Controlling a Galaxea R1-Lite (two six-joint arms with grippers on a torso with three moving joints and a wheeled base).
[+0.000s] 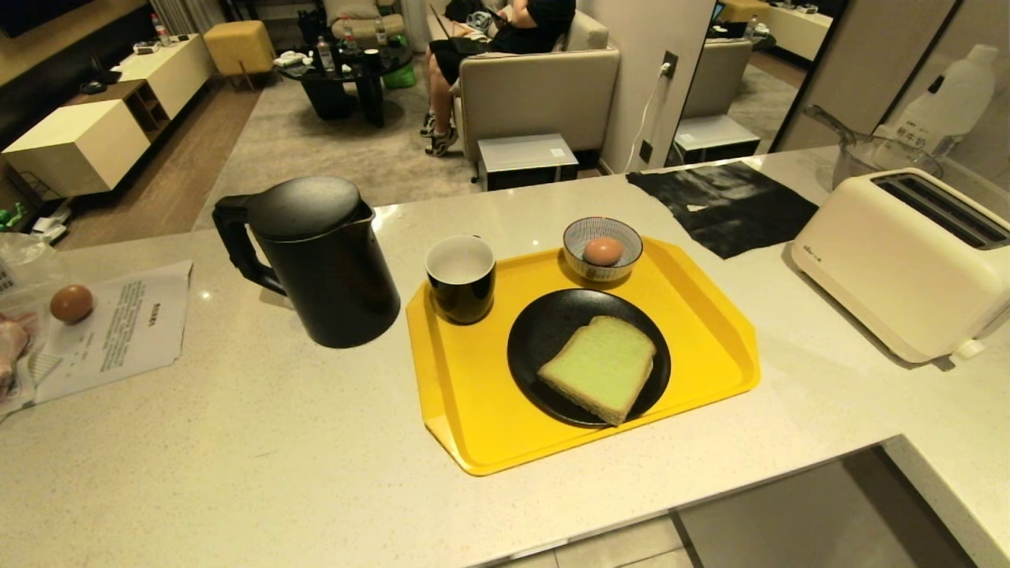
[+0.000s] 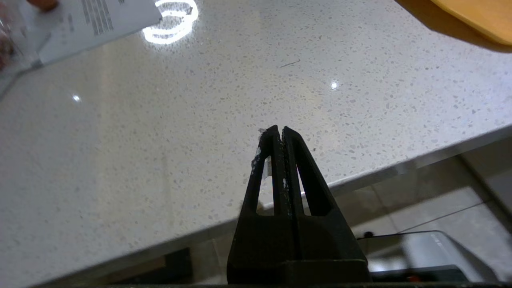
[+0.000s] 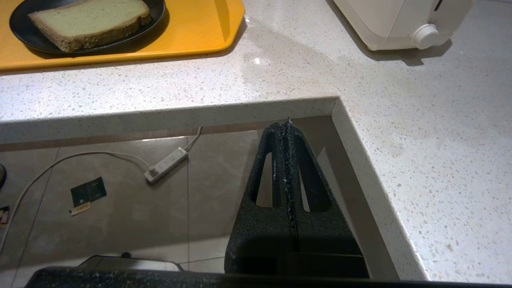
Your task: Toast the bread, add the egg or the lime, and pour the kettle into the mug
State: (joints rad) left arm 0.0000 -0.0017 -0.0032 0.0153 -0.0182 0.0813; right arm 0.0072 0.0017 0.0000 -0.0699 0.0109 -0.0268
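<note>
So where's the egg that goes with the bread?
In the head view the egg sits inside the small striped bowl at the far side of the yellow tray, right of the mug and behind the bread.

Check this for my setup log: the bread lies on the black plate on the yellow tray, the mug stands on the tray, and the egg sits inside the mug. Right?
Not quite. The egg sits in the small striped bowl at the tray's far edge, not in the mug, whose white inside looks empty. The head view shows this. The rest holds: the bread lies on the black plate on the yellow tray.
</note>
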